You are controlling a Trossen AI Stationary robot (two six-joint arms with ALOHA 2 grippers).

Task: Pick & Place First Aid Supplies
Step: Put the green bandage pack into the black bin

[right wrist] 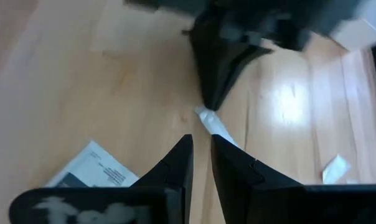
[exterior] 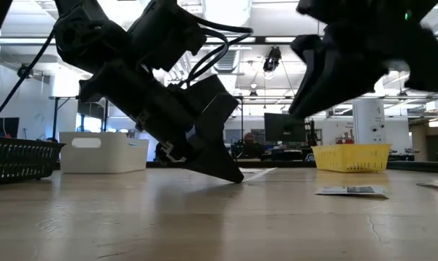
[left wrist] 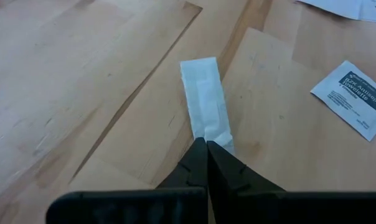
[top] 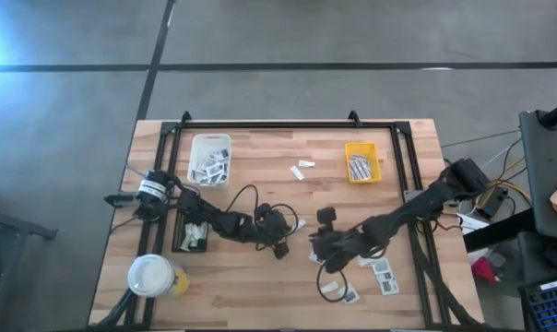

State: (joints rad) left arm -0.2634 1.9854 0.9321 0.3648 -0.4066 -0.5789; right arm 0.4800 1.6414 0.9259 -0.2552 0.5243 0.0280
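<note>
A narrow white strip packet (left wrist: 203,93) lies flat on the wooden table near its middle. My left gripper (left wrist: 206,144) is shut, and its tips are down on the strip's near end; the low view shows the tip (exterior: 237,177) at the table top. My right gripper (right wrist: 200,155) hangs well above the table on the strip's other side. It is open by a narrow gap with nothing between its fingers. Printed white packets (left wrist: 356,99) (right wrist: 94,168) lie flat close by. My left gripper's shut fingertips rest on the strip's near end (left wrist: 214,132), coming at it on a slant from above and lying along the strip. The strip stays flat on the table. Whether its edge is nipped between the tips cannot be told.
A white tray (top: 209,157) and a yellow tray (top: 361,161) stand toward the far edge. A black tray (top: 191,232) and a white-topped cup (top: 154,277) are at the left. More packets (top: 380,272) lie near the front right, and small pieces (top: 302,168) between the trays.
</note>
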